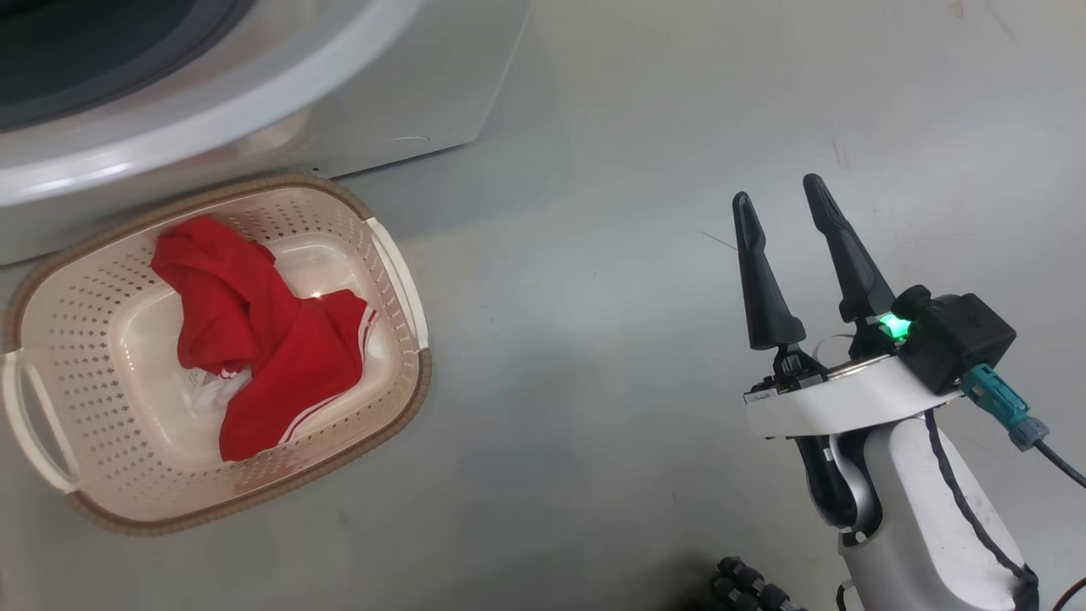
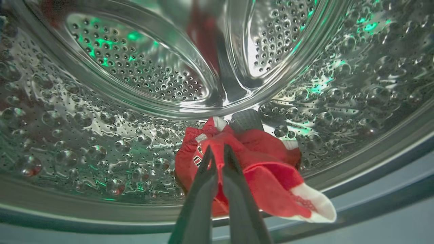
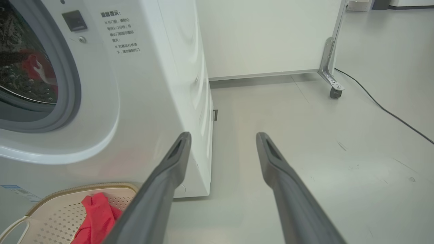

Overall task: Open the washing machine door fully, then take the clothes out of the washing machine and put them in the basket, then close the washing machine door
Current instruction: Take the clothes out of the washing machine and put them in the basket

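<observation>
Inside the perforated steel drum [image 2: 112, 112] of the white washing machine [image 3: 145, 101], my left gripper [image 2: 217, 150] is shut on a red garment with white trim [image 2: 268, 176], which lies near the drum's front lip. That garment also shows through the machine's opening [image 3: 32, 66]. More red clothes with white stripes [image 1: 263, 339] lie in the cream basket [image 1: 399, 280] on the floor before the machine; the basket [image 3: 51, 217] shows in the right wrist view too. My right gripper [image 1: 780, 191] is open and empty above the floor, right of the basket. The door is out of view.
A grey rubber gasket [image 3: 73, 78] rings the opening. A white partition on a caster [image 3: 335, 93] stands behind, and a black cable [image 3: 386, 110] runs across the grey floor to the right. Bare floor [image 1: 577, 339] separates basket and right arm.
</observation>
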